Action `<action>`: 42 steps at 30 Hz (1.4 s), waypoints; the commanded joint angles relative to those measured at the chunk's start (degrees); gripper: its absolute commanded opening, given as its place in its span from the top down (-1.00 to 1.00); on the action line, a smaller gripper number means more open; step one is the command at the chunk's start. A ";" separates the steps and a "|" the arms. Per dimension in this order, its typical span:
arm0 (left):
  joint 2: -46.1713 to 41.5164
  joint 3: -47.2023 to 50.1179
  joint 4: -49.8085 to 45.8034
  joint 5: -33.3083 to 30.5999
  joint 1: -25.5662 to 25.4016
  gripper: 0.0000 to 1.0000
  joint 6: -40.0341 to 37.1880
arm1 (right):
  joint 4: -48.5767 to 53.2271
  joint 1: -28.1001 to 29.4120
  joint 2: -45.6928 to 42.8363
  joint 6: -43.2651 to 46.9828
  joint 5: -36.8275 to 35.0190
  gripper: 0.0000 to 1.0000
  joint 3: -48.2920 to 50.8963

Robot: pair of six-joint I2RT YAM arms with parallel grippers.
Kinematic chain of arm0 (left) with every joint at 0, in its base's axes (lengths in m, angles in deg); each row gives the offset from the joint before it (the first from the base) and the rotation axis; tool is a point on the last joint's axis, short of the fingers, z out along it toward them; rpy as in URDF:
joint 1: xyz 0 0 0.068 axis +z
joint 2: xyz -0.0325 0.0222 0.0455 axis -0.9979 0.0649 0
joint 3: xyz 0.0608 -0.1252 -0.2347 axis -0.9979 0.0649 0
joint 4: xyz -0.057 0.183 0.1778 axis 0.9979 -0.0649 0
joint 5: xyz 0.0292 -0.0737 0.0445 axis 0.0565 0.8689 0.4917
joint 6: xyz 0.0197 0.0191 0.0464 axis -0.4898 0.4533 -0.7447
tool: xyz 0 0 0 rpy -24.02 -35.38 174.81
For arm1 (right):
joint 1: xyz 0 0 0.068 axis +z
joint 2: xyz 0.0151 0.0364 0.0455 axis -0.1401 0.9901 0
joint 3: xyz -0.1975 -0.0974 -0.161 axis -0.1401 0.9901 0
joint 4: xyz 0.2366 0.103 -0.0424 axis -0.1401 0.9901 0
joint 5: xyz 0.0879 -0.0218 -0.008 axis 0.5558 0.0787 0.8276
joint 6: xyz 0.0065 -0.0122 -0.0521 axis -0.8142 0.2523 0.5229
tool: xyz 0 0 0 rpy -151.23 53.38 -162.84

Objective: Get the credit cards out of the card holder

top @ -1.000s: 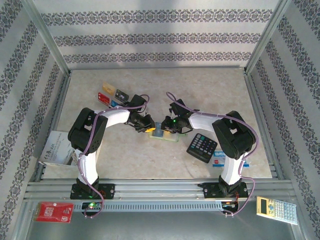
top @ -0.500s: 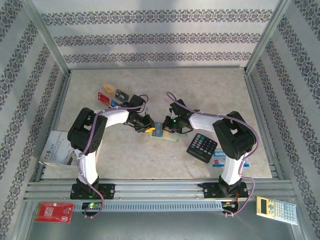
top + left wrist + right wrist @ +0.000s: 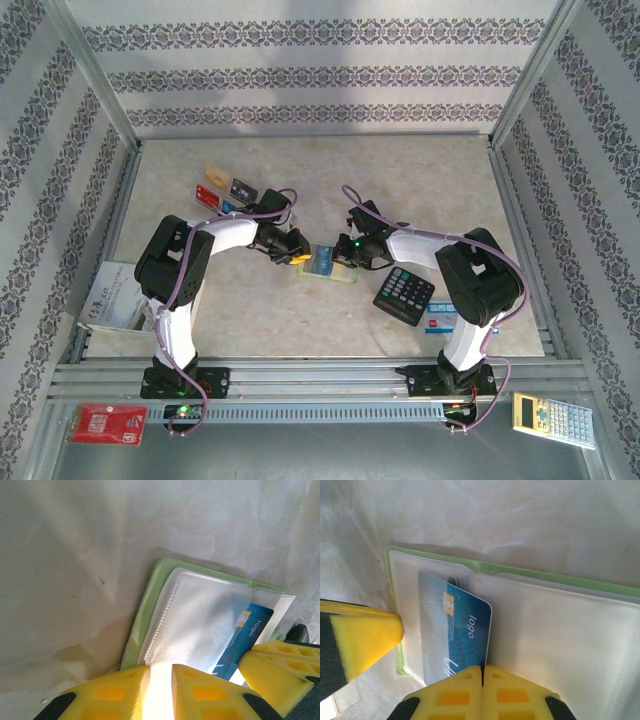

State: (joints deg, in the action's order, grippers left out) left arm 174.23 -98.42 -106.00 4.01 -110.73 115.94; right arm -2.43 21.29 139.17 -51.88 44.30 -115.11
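The lime-green card holder (image 3: 340,277) lies open on the table, its cream inner faces (image 3: 560,625) up. A blue credit card (image 3: 457,630) sticks partly out of a clear pocket. My right gripper (image 3: 482,672) is shut on that card's near edge, over the right half of the holder (image 3: 347,255). My left gripper (image 3: 160,680) stands slightly open at the holder's left part. Tan (image 3: 215,173), red (image 3: 207,194) and black (image 3: 243,188) credit cards lie loose at the back left.
A black calculator (image 3: 404,294) lies right of the holder, beside a blue-and-white box (image 3: 440,318). White paper (image 3: 115,297) lies at the left edge. A red packet (image 3: 108,424) and a yellow calculator (image 3: 552,417) lie beyond the near rail. Patterned walls enclose the table.
My right gripper has shut on the blue card and drawn back to the right, sliding the card further out of the pocket. The left arm has stayed put.
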 commanded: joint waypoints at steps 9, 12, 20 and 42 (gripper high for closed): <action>-2.81 -3.26 -4.98 -2.34 -1.20 0.53 -3.33 | 1.87 -0.70 -1.49 0.49 -0.43 0.97 0.08; -1.76 -3.70 -3.94 -1.35 -2.04 0.58 -2.99 | 1.20 -0.73 -1.32 0.24 0.22 0.96 -0.01; 2.47 -4.56 -2.84 -1.54 -3.01 0.71 -1.60 | -1.66 -0.78 -1.93 -0.52 2.13 0.89 0.38; 4.07 -2.79 -3.55 -3.14 -3.02 0.77 -2.01 | -11.22 -0.46 -0.95 -6.50 1.99 0.71 4.51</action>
State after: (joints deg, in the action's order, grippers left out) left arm 176.60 -102.20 -108.47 2.81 -113.28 114.21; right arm -12.25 20.94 137.48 -58.00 47.54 -111.11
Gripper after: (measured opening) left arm 0.114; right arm 0.152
